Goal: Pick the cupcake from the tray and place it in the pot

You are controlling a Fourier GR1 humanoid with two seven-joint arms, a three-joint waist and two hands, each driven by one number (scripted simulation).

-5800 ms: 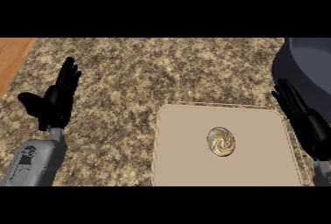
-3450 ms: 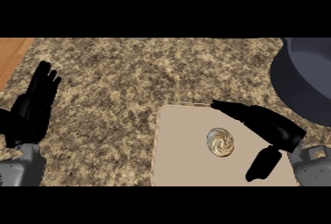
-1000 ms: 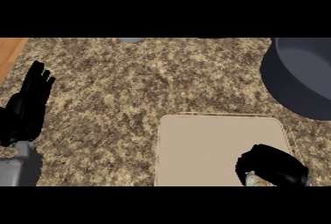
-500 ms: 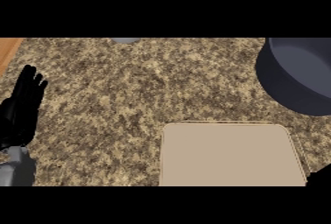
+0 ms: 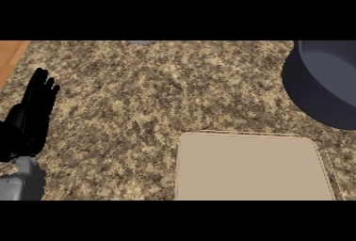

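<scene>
The beige tray [image 5: 254,167] lies on the speckled counter at the lower right, and its top is bare; no cupcake shows anywhere in the head view. The dark grey pot [image 5: 327,84] stands at the right edge, partly cut off, its inside bare as far as it shows. My left hand [image 5: 28,120] rests open at the left edge, fingers straight and pointing up. My right hand is out of the picture.
A small grey object [image 5: 141,42] peeks in at the counter's far edge. A strip of wooden surface [image 5: 10,54] shows at the top left corner beyond the counter.
The right hand, curled over the tray earlier, has left the view at the lower right. The cupcake is no longer seen. The view has shifted slightly.
</scene>
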